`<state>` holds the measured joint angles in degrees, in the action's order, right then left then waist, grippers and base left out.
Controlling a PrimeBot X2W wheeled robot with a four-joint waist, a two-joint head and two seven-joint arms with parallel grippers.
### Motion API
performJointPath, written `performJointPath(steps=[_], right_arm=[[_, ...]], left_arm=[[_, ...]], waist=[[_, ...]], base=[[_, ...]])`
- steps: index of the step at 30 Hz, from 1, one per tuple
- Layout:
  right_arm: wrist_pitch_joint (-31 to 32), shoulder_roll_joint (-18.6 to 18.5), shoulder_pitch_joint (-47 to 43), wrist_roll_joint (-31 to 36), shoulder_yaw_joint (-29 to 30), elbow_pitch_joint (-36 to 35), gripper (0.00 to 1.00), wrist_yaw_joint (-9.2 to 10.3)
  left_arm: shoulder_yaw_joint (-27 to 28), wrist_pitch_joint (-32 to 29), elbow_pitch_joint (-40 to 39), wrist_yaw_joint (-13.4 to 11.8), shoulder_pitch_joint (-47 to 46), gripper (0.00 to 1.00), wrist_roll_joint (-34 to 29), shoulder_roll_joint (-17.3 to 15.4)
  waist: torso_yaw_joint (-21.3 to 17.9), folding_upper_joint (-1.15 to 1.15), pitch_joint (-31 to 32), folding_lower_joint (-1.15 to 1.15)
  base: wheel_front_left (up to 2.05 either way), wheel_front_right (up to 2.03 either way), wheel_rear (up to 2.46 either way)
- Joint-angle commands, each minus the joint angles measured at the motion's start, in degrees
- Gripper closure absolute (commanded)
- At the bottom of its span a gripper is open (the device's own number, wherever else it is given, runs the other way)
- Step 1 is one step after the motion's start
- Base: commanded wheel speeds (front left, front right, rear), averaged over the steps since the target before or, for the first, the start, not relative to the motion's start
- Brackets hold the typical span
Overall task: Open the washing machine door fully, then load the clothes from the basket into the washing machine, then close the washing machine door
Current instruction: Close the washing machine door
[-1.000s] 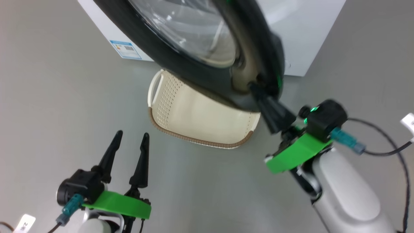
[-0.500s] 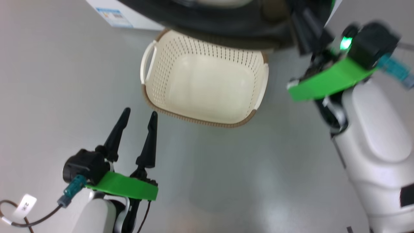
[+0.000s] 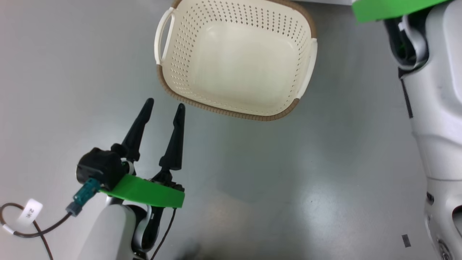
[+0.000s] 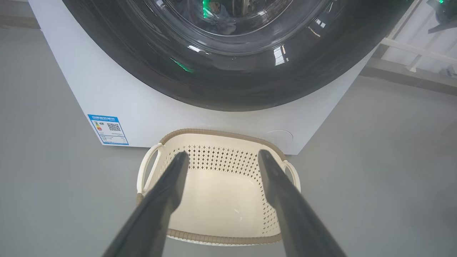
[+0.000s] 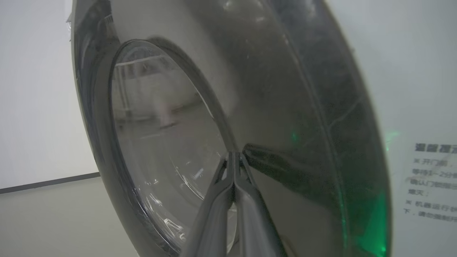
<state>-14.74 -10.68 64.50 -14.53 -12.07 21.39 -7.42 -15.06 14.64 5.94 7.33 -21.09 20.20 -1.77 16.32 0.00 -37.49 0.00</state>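
The cream basket (image 3: 231, 112) stands on the grey floor with nothing inside it; the clothes are out of view. My left gripper (image 3: 165, 104) hovers open just in front of its near rim, fingers empty. In the left wrist view the same gripper (image 4: 222, 154) points over the basket (image 4: 221, 132) at the washing machine (image 4: 107, 92), whose black-rimmed washing machine door (image 4: 228, 89) lies against the white front. My right gripper (image 5: 234, 153) is shut, its tips pressed on the glossy door (image 5: 285, 89) rim beside the glass bowl.
My pale right forearm (image 3: 440, 108) and its green bracket (image 3: 389, 9) fill the right edge of the head view. A blue label (image 4: 108, 129) and a round service cap (image 4: 278, 136) mark the machine's lower front. Bare grey floor surrounds the basket.
The head camera has tilted down, so the door and the right gripper's fingers have slid off the top and the whole basket shows. The left gripper stays open but has moved lower.
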Motion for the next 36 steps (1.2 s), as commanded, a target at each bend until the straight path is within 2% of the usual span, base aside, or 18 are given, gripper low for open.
performJointPath(steps=[1, 11, 17, 24, 36], right_arm=[[-0.25, 1.83, 1.77, 0.66, 0.96, -1.01, 1.00, -0.07], [-0.26, 2.63, 7.77, 3.06, 4.37, 2.07, 1.00, -0.07], [-0.26, 3.18, 7.08, 2.79, 2.34, 3.27, 1.00, -0.07], [-0.26, 2.66, -1.20, -2.39, -3.34, 1.61, 1.00, -0.07], [-0.26, 1.95, -18.92, -6.17, -5.24, -3.72, 1.00, -0.07]], left_arm=[[1.11, 0.36, -1.52, 0.15, -0.36, 0.00, 0.60, -1.11], [-0.12, 0.36, -1.69, 0.15, -1.28, 0.00, 0.81, -1.11], [0.21, 0.36, -1.56, 0.15, -1.37, 0.00, 0.42, -1.11], [1.62, 0.36, -1.43, 0.15, -0.75, 0.00, -0.18, -1.11], [3.33, 0.36, -0.94, 0.15, 0.88, 0.00, -1.76, -1.13]], waist=[[0.62, 0.00, -1.29, 0.00], [0.63, 0.00, -2.76, 0.00], [-0.13, 0.00, -2.24, 0.00], [-1.86, 0.00, 0.61, 0.00], [-4.18, 0.00, 7.38, 0.00]], base=[[0.00, 0.00, 0.00], [0.00, 0.00, 0.00], [0.00, 0.00, 0.00], [0.00, 0.00, 0.00], [0.00, 0.00, 0.00]])
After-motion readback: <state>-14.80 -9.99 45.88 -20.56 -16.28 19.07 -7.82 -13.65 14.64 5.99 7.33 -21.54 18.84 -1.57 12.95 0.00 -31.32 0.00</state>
